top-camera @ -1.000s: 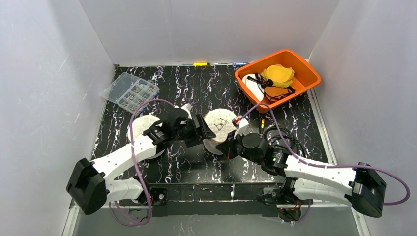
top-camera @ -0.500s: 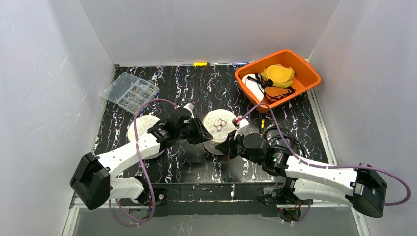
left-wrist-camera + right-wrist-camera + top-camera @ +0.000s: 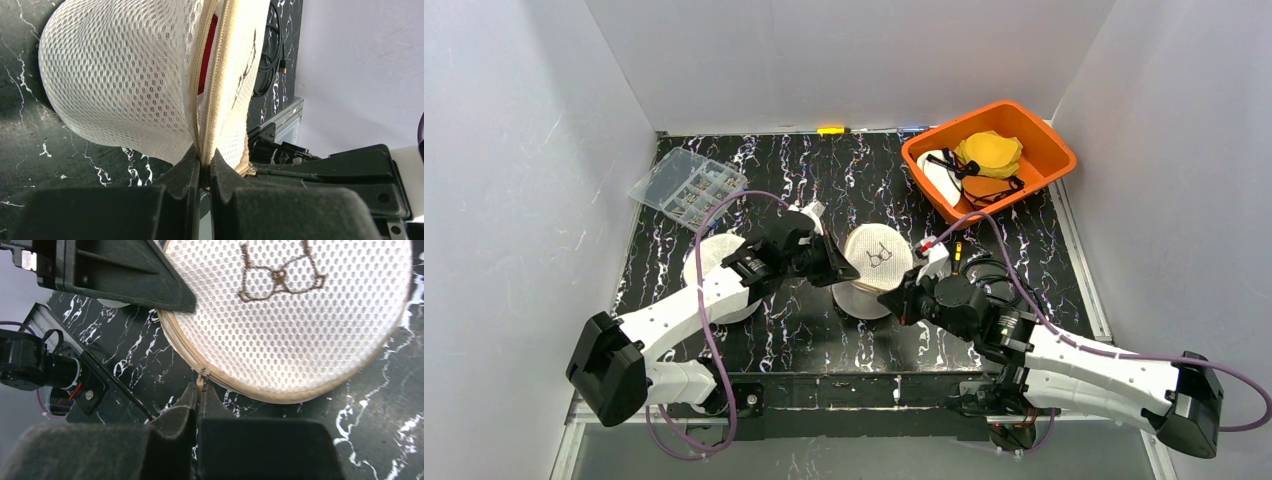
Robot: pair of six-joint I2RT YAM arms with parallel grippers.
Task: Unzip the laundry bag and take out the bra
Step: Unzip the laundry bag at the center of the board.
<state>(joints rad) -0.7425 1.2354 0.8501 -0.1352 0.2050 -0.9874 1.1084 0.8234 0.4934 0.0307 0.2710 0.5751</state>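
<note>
Laundry bag (image 3: 876, 262): round white mesh, brown bra emblem (image 3: 280, 272), tan zipper (image 3: 202, 373).

Pale grey walls (image 3: 844, 60) enclose three sides of a black, white-veined table (image 3: 824, 170) — evenly, softly lit.

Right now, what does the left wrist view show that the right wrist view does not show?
Only the left wrist view: a gap between the two sides of the zipper, red fabric showing inside that gap, and the left fingers shut on the zipper's edge.
Only the right wrist view: a clear view of the bra drawing on the flat face of the laundry bag, and the right fingers shut on the zipper pull.
Both: the white mesh laundry bag, its beige zipper, and the black marbled table.
</note>
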